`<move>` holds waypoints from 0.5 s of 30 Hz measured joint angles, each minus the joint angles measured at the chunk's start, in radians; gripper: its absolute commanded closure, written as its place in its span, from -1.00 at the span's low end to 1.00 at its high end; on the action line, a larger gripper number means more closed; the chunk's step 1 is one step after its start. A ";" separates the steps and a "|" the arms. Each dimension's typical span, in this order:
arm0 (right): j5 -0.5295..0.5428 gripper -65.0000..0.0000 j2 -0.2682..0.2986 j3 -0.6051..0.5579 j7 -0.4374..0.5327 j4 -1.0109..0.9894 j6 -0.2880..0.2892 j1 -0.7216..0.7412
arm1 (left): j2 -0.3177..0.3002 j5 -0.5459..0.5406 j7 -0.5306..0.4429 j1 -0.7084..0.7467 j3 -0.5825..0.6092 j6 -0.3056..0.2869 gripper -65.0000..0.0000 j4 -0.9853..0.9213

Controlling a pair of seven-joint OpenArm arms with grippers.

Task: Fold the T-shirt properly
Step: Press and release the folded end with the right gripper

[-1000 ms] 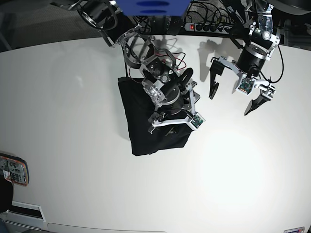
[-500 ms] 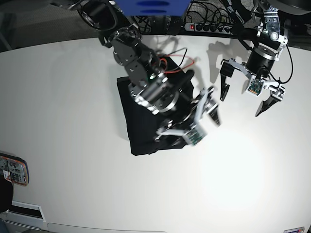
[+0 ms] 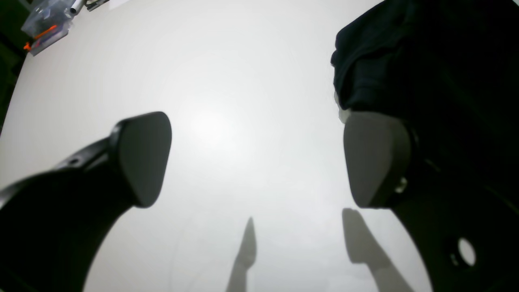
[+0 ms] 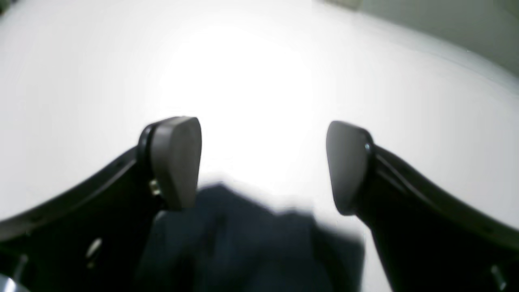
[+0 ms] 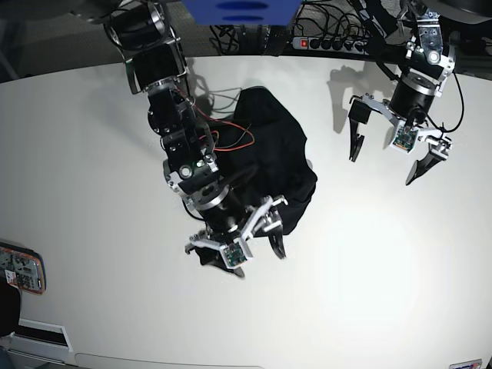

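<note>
Right now I see the T-shirt (image 5: 273, 146) lying bunched in a dark, rounded heap on the white table (image 5: 92, 154), toward the far middle, partly under my right arm. It does not read as a neat rectangle; the edges look lumpy, with one lobe sagging toward the near side.

My right gripper (image 5: 236, 250) hangs over the near edge of the heap with its fingers spread wide and nothing between them. Its wrist view shows both pads (image 4: 178, 162) clear of the cloth, which sits blurred below them. My left gripper (image 5: 390, 147) hovers well off to the side over bare table, fingers likewise wide apart and empty; its wrist view catches only the shirt's rumpled edge (image 3: 365, 61) beside one pad.

What worries me is this: the cloth is soft and layered, so a pinch at the near edge could take one layer alone and drag the pile open, or take several and carry the whole bundle. Black on black hides the seams, so I judge a wrong grab point likely. The red wires (image 5: 231, 142) on the right arm also lie close over the fabric and could snag.
</note>
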 measured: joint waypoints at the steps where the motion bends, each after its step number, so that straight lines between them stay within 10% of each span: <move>1: 0.001 -0.41 -0.003 0.000 0.061 -0.038 0.000 0.006 | 0.000 0.000 -0.001 0.000 0.000 0.001 -1.00 0.000; 8: -0.003 -0.41 0.004 0.001 0.454 -0.360 -0.006 -0.076 | 0.002 0.000 0.000 0.003 0.002 0.000 -1.00 0.000; 15: -0.006 -0.41 -0.007 0.000 0.534 -0.576 -0.002 -0.064 | 0.003 0.000 -0.001 -0.002 0.002 0.000 -1.00 0.000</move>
